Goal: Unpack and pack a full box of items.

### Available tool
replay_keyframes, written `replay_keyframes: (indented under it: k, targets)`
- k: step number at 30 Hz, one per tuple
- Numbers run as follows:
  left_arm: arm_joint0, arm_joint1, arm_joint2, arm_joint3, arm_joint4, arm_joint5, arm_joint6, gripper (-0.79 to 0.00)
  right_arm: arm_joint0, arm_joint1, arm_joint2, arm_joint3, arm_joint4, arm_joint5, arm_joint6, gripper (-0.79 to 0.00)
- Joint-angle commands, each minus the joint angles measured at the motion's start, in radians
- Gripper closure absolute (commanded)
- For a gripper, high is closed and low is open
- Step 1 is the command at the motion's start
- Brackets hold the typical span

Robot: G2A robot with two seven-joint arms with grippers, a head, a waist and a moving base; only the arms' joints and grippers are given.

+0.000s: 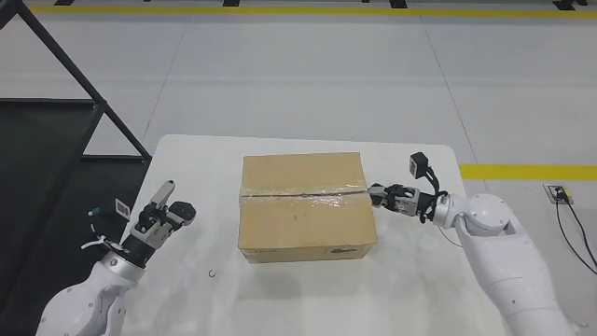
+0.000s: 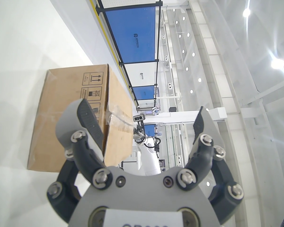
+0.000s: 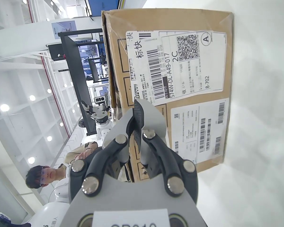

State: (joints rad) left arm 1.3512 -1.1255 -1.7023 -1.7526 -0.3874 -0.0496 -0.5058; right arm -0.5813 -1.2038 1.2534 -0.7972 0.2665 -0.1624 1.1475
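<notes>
The cardboard box [image 1: 306, 207] carries two white stickers on the end facing the right edge of the table [image 1: 191, 163]. One is a shipping label [image 3: 175, 64] with barcodes, a square code, a circled letter and rows of characters and numbers. Beside it is a smaller label [image 3: 200, 128] with barcodes and print too fine to read. The end facing the left edge bears printed handling marks [image 2: 92, 88], among them paired upward arrows.

The box [image 1: 306, 219] is plain brown cardboard with clear tape [image 1: 303, 189]. Its labels [image 3: 175, 64] are white with black barcodes. The worktop [image 1: 187, 163] is white.
</notes>
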Motion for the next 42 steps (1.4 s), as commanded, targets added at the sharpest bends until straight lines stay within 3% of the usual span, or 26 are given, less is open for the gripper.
replay_keyframes:
  k: [1, 7, 14, 21, 28, 32, 36, 42]
  targets:
    - [-0.003, 0.000, 0.004, 0.001, 0.002, 0.002, 0.004, -0.785, 0.008, -0.002, -0.009, 0.016, 0.004, -0.004, 0.008, 0.000]
    - [-0.011, 0.000, 0.012, 0.005, 0.004, 0.006, 0.005, -0.785, 0.032, -0.005, -0.031, 0.053, -0.002, -0.012, 0.029, 0.000]
    - [-0.015, 0.001, 0.014, 0.007, 0.004, 0.009, 0.007, -0.785, 0.015, 0.014, 0.032, 0.029, 0.058, -0.084, 0.016, 0.000]
    - [-0.016, 0.001, 0.015, 0.007, 0.001, 0.010, 0.010, -0.785, -0.001, 0.017, -0.009, -0.023, 0.008, -0.017, 0.052, 0.000]
    - [-0.016, 0.002, 0.016, 0.008, 0.002, 0.010, 0.008, -0.785, 0.034, 0.007, -0.065, 0.045, -0.027, -0.007, 0.073, 0.000]
    - [-0.015, 0.003, 0.015, 0.007, 0.003, 0.012, 0.009, -0.785, 0.047, 0.008, -0.039, 0.077, 0.017, -0.060, 0.025, 0.000]
    - [-0.017, 0.003, 0.013, 0.003, -0.004, 0.009, 0.007, -0.785, 0.021, 0.018, 0.014, 0.015, 0.091, -0.124, -0.005, 0.000]
    - [-0.016, 0.003, 0.011, -0.002, -0.015, 0.002, 0.010, -0.785, -0.041, 0.025, 0.016, -0.177, 0.085, -0.108, -0.045, 0.000]
